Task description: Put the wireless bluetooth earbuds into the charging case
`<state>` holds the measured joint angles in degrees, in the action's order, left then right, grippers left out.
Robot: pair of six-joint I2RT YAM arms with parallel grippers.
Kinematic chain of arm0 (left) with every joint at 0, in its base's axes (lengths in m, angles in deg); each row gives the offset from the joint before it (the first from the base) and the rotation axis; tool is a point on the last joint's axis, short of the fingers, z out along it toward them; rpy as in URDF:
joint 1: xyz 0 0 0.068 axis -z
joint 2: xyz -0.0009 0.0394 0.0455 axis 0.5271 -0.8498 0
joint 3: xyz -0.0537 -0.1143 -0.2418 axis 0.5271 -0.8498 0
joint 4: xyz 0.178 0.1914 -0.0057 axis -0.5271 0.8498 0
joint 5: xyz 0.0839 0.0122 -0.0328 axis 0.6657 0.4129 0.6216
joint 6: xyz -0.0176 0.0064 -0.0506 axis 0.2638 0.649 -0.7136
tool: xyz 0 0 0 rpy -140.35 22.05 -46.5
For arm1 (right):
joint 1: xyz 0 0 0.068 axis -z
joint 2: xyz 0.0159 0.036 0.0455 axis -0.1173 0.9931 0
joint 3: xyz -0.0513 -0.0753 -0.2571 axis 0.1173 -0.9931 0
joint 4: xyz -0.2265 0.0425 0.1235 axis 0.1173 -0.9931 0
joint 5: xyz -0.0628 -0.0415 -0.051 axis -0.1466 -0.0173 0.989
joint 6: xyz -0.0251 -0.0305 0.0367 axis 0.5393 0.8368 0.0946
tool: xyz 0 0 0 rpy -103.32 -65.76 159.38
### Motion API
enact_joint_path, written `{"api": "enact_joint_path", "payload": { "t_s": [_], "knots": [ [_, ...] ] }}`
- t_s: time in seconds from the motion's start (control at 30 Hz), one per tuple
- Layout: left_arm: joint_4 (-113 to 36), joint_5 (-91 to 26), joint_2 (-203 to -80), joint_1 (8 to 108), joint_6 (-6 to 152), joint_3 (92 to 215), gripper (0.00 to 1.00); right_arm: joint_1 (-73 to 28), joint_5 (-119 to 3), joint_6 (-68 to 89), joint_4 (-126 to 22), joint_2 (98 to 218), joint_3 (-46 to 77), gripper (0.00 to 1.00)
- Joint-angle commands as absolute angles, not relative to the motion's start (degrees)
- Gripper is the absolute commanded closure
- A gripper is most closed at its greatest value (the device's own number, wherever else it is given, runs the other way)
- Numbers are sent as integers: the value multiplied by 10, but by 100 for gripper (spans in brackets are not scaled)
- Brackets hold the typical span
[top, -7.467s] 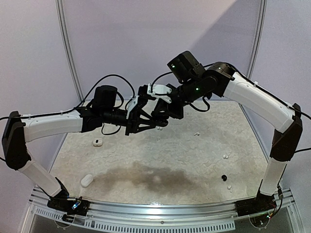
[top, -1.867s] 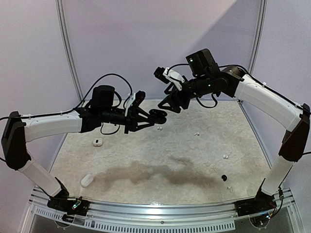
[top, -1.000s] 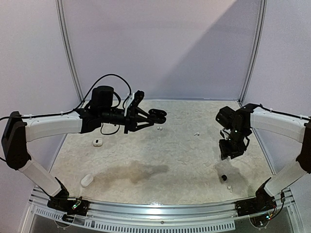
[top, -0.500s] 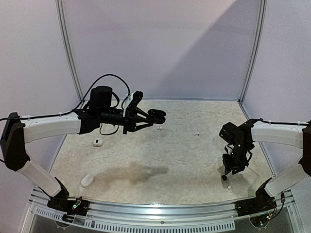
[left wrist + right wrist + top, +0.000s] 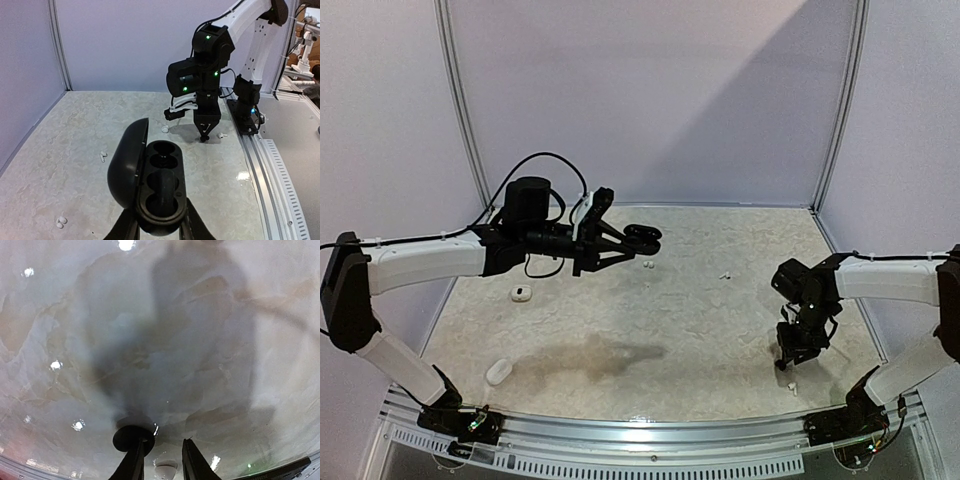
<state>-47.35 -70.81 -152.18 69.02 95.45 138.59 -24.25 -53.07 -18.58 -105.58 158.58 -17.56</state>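
My left gripper [image 5: 161, 227] is shut on an open black charging case [image 5: 160, 185], held in the air with its lid [image 5: 127, 160] swung left. A dark rounded shape fills the case's nearer socket, and the far socket looks hollow. The case [image 5: 642, 237] hangs over the back middle of the table. My right gripper [image 5: 162, 442] points down at the front right [image 5: 786, 357], open with a narrow gap. A black earbud [image 5: 133, 437] lies on the table at its left fingertip, outside the gap. A white earbud [image 5: 166, 471] lies below, between the fingers.
White earbuds lie loose on the table [image 5: 720, 330]: one pair [image 5: 647, 266] under the case, another bud [image 5: 724, 275] at mid right, one [image 5: 792, 385] by the front rail. Two white cases [image 5: 521, 293] [image 5: 498, 371] sit at the left. Walls enclose the sides.
My right arm has dropped from above the front right of the table down onto the black earbud, and its jaws have widened. The left arm and the case have stayed still.
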Motion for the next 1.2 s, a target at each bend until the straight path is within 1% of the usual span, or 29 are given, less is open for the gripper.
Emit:
{"api": "enact_joint_path", "payload": {
  "t_s": [0.0, 0.3, 0.43, 0.53, 0.7, 0.87, 1.03, 1.17],
  "knots": [
    [-471, -709, -1507, 686, 965, 1382, 100, -242, -585, -179, -997, 1588, -193, 74],
    [-472, -708, -1506, 686, 967, 1379, 100, -243, -656, -184, -973, 1560, -214, 79],
    [-473, -706, -1503, 686, 969, 1375, 100, -253, -662, -186, -966, 1564, -215, 80],
    [-473, -705, -1501, 686, 971, 1374, 100, -256, -661, -186, -963, 1573, -215, 83],
    [-470, -704, -1501, 686, 974, 1374, 100, -257, -658, -184, -962, 1576, -212, 92],
    [-470, -703, -1501, 686, 975, 1373, 100, -258, -643, -176, -983, 1567, -200, 100],
    [-474, -704, -1501, 686, 973, 1371, 100, -263, -625, -141, -1016, 1556, -145, 100],
    [-483, -718, -1496, 686, 969, 1370, 100, -280, -613, -76, -1021, 1530, -43, 100]
  ]
}}
